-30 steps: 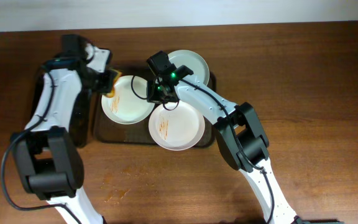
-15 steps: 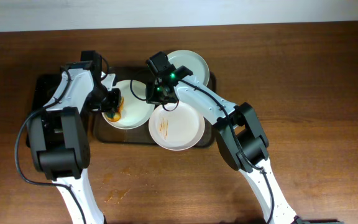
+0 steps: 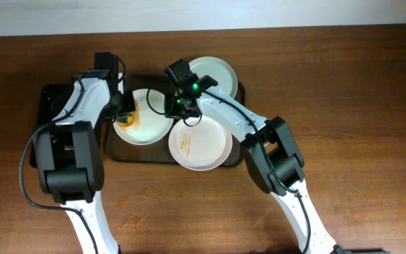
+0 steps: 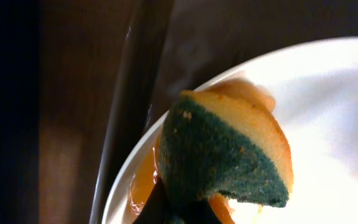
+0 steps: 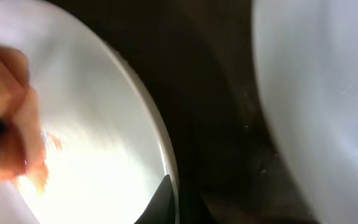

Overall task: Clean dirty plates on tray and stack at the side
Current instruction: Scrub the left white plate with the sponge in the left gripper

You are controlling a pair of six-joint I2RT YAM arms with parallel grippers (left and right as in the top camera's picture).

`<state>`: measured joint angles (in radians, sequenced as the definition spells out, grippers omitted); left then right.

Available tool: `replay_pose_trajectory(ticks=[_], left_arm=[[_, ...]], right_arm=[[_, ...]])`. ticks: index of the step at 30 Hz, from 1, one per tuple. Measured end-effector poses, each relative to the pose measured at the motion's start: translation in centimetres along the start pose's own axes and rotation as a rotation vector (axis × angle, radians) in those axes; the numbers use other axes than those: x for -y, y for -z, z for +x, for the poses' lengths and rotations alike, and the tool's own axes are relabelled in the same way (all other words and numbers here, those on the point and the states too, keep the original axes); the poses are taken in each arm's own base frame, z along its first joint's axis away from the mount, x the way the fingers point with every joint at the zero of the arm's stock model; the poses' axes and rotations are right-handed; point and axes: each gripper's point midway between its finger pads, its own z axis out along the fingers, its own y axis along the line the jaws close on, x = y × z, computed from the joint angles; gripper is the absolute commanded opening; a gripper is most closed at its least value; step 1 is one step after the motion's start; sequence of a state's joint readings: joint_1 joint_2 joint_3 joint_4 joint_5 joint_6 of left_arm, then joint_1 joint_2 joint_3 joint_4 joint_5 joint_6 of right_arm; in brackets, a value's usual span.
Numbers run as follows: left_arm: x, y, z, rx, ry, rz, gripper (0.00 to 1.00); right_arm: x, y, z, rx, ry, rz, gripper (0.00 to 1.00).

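the left gripper [image 3: 123, 111] is pinched tight on a yellow-and-green sponge [image 4: 222, 155], pressed on the left part of the left plate [image 3: 150, 121] among smeared orange sauce [image 4: 143, 183]. this plate lies on the left half of the tray [image 3: 136, 152]. the right gripper [image 3: 177, 107] sits at its right rim; whether it grips, i cannot tell. the far plate [image 3: 213, 73] and the streaked near plate [image 3: 203, 144] lie to the right.

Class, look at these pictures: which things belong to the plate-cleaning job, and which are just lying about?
Part of the job:
left plate
front plate
back plate
brown tray under them
sponge, gripped by the left claw

Just lying about:
black tray, beside the brown one
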<state>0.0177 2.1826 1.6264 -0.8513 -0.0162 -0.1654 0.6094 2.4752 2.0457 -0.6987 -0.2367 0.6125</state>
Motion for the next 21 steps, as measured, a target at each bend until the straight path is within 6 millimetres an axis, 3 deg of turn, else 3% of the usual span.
replay_pose_trajectory(ticks=[4,6,8,12,16,18,21], left_arm=[[0.8,0.4,3.0,-0.128,-0.122,0.087,0.01],[2.9,0.9,4.1,-0.160,-0.226,0.243,0.01],[4.7,1.1,3.9,-0.132,-0.280,0.346,0.01],[6.3,1.1,0.8,0.009,-0.301,0.403,0.01],[4.0,0.4,-2.2,0.102,-0.179,0.239,0.01],[2.2,0.0,-1.9,0.078,-0.094,0.133,0.01],[1.4,0.1,0.4,-0.023,-0.050,0.099,0.01]], right_arm=[[0.0,0.0,0.2,-0.004,0.009,0.001,0.04],[0.0,0.0,0.1,-0.004,0.012,0.001,0.04],[-0.1,0.0,0.1,-0.003,0.008,0.001,0.05],[0.0,0.0,0.1,-0.003,0.007,0.001,0.04],[-0.1,0.0,0.1,-0.001,0.004,0.001,0.04],[-0.1,0.0,0.1,-0.001,0.004,-0.001,0.04],[-0.1,0.0,0.1,-0.003,0.007,-0.001,0.04]])
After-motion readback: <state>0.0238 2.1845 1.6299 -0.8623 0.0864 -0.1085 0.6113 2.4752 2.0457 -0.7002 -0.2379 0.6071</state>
